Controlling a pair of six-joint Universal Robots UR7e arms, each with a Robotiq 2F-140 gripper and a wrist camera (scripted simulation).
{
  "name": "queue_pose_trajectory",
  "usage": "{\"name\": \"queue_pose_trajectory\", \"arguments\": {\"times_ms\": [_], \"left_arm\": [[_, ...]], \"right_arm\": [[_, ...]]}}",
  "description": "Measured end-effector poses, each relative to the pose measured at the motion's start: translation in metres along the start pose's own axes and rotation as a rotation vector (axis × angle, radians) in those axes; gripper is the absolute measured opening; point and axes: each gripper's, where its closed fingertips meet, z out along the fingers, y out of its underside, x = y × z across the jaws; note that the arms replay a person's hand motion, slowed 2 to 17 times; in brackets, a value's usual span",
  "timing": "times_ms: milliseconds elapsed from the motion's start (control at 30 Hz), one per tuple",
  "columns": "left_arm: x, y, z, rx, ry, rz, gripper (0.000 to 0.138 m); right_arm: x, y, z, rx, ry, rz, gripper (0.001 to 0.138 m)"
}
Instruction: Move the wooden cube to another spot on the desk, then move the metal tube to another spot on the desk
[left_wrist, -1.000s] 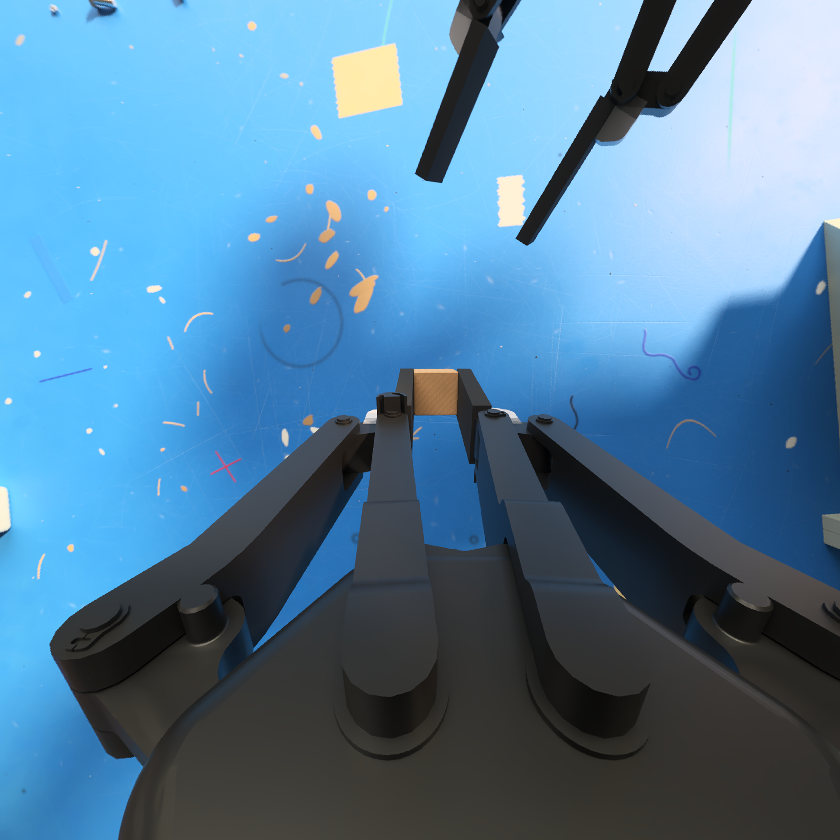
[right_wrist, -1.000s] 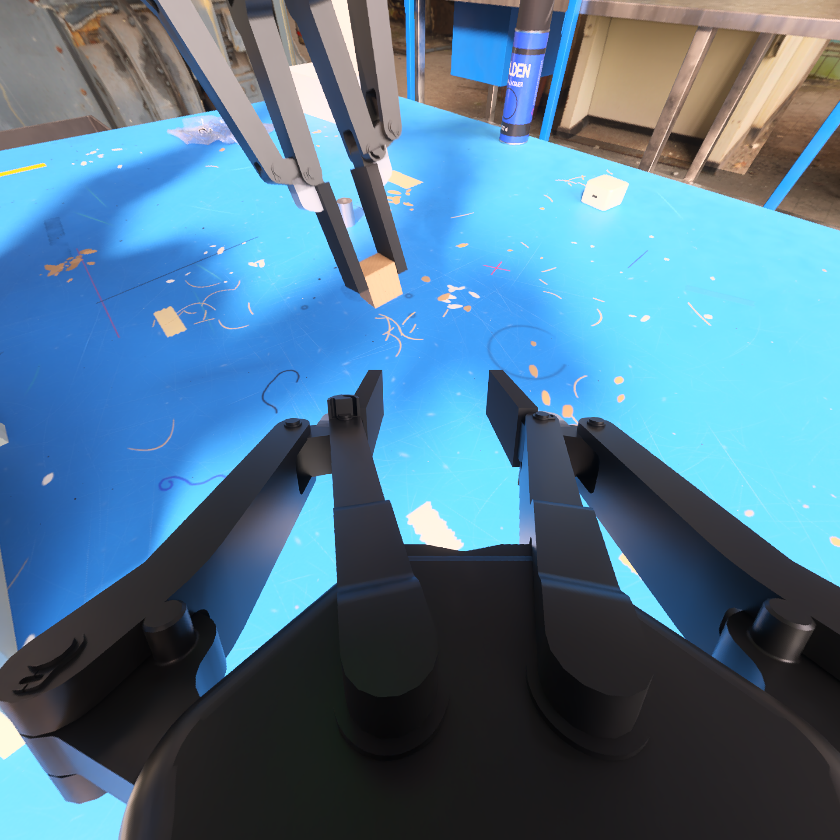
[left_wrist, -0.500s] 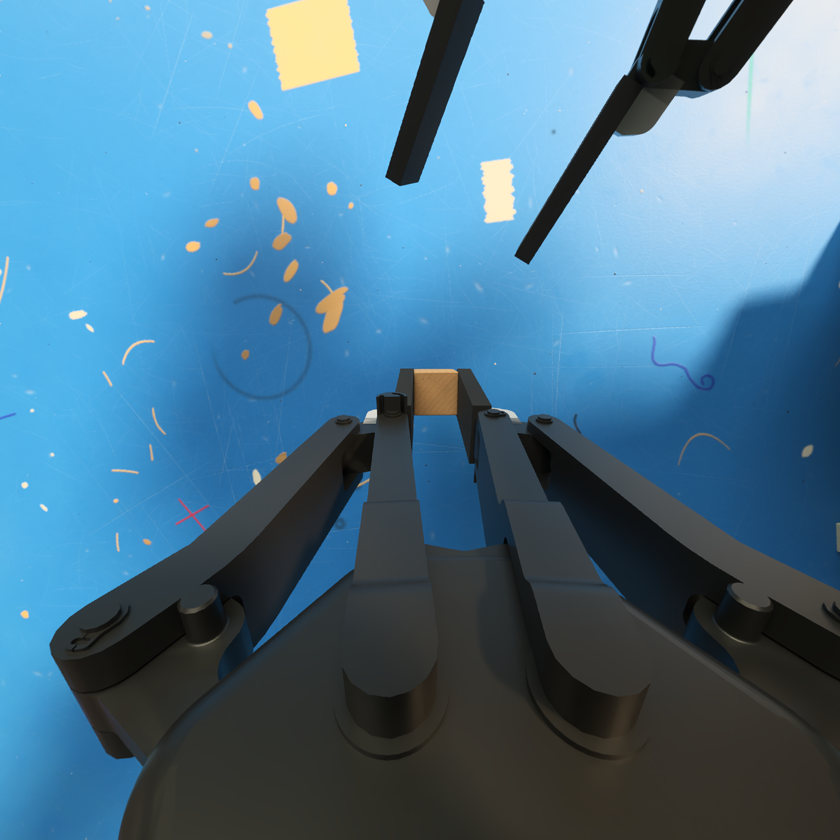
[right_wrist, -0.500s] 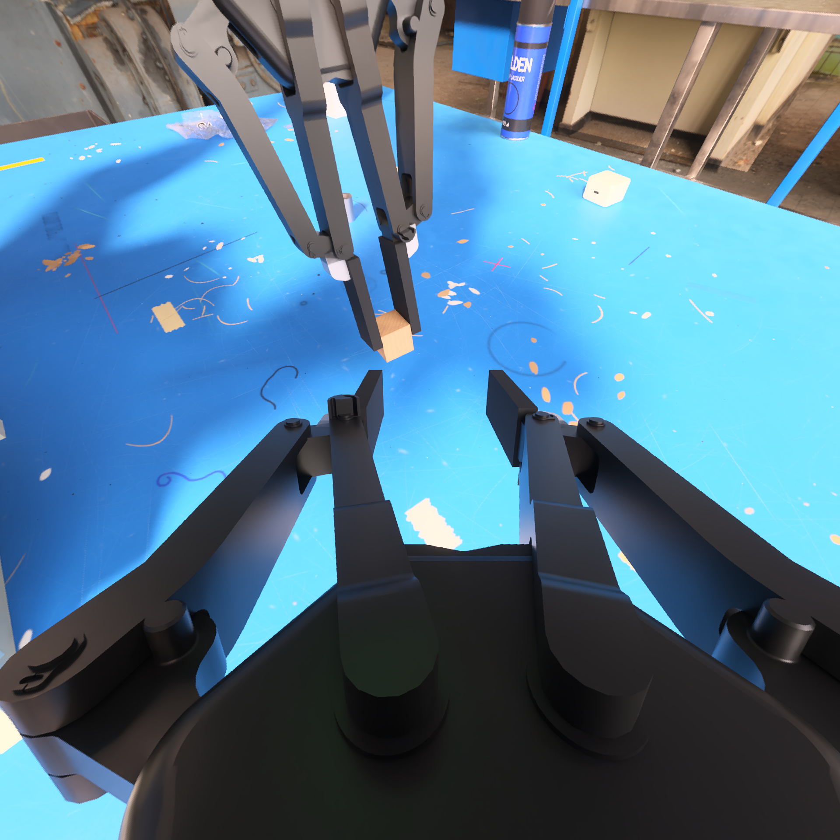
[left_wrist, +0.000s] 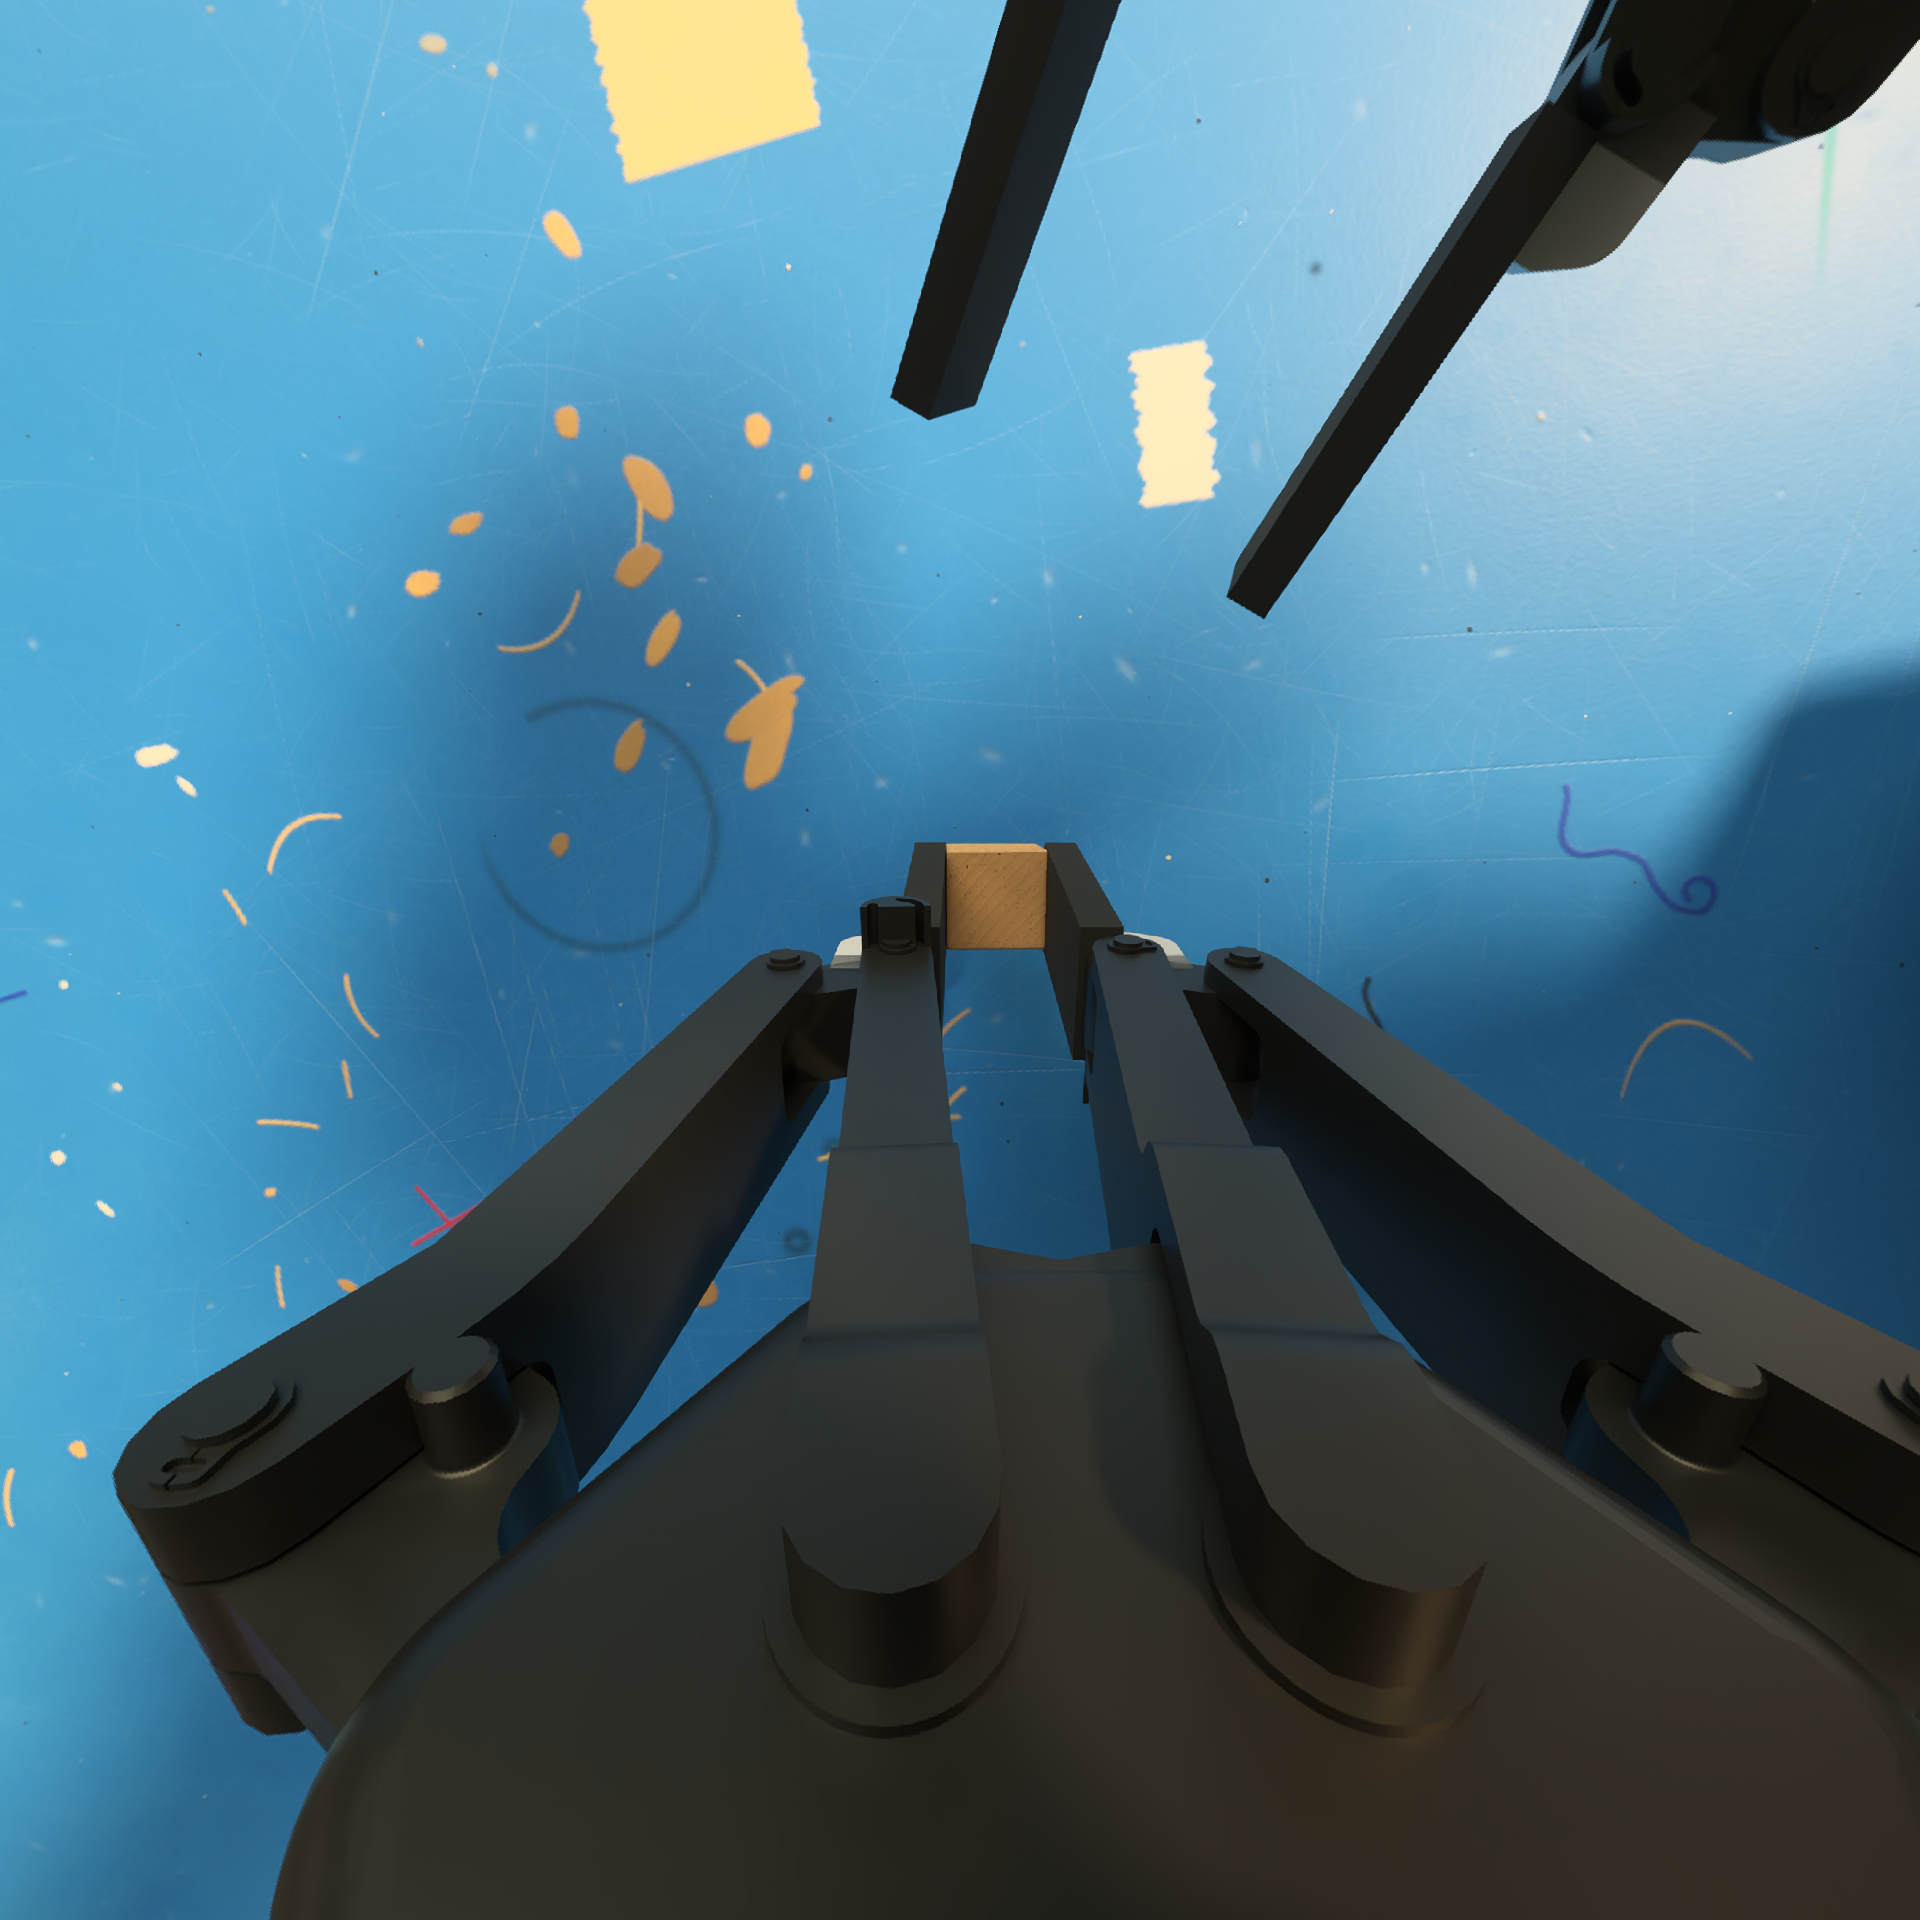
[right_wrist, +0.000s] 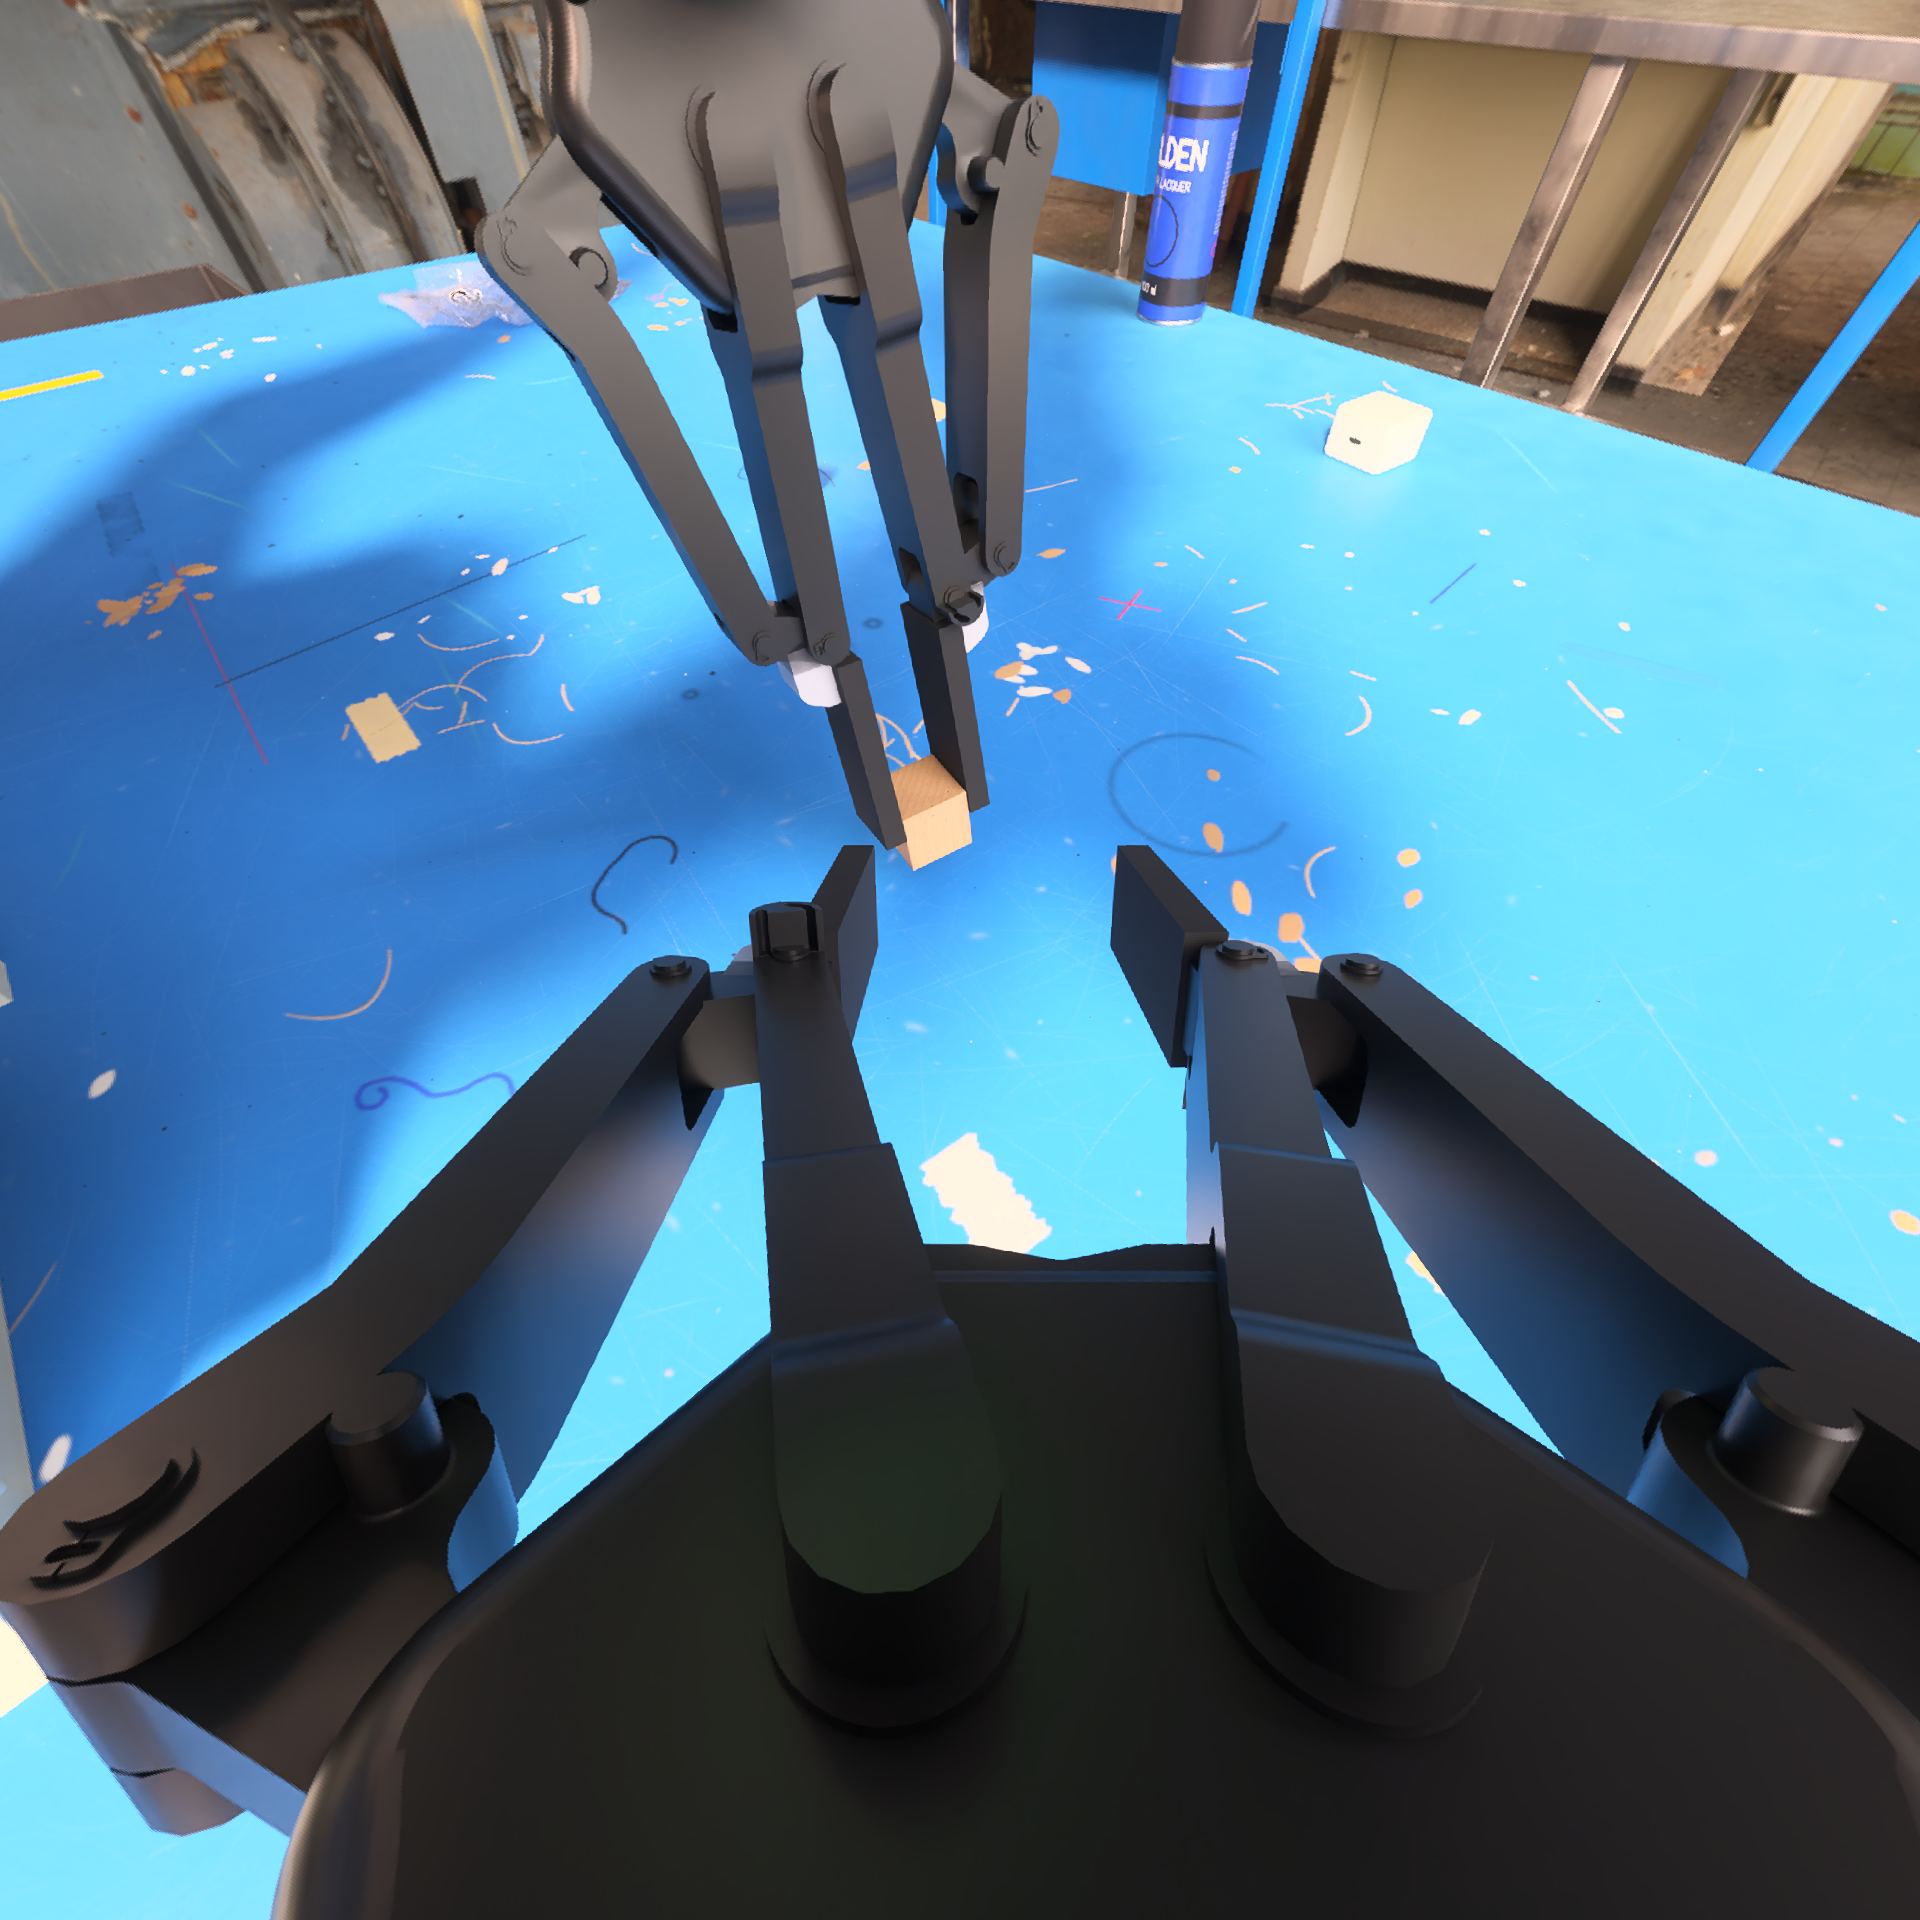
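So, left wrist view first: the left gripper (left_wrist: 995, 896) has its two black fingers clamped on the small light-brown wooden cube (left_wrist: 994, 896), one finger flat on each side face, grain face toward the camera. The cube looks lifted off the scuffed blue desk top (left_wrist: 312, 312); how high I can't tell from here. Beyond it, the right gripper (left_wrist: 1091, 499) pokes in from the top of the picture, fingers spread with nothing between them. Between those fingers, on the desk, lies a pale yellow scrap with jagged edges (left_wrist: 1175, 426), and a bigger pale yellow scrap (left_wrist: 701, 83) sits farther off. Orange flecks and a thin dark drawn ring (left_wrist: 603, 826) mark the desk beside the cube.

Right wrist view: the right gripper (right_wrist: 992, 899) hangs over the middle of the desk, spread wide, empty. Just in front of its fingertips the left gripper comes down steeply with the cube pinched at its tips, a little above the surface. At the far right edge of the desk sits a small white block (right_wrist: 1377, 431); right at the far edge stands a blue spray can (right_wrist: 1184, 187). A crumpled clear plastic bit (right_wrist: 457, 301) lies near the far left corner. I can't spot the metal tube in either view.
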Motion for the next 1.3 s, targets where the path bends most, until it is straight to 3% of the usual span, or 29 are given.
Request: {"name": "queue_pose_trajectory", "arguments": {"times_ms": [767,1300], "left_arm": [[-0.002,0.015,0.013,-0.065,0.002,-0.011,0.025],[-0.005,0.018,0.007,-0.016,-0.027,-0.041,0.044]], "right_arm": [[0.002,0.001,-0.001,0.004,-0.001,0.006,0.061],[0.002,0.003,0.000,-0.002,-0.001,0.003,0.061]]}}
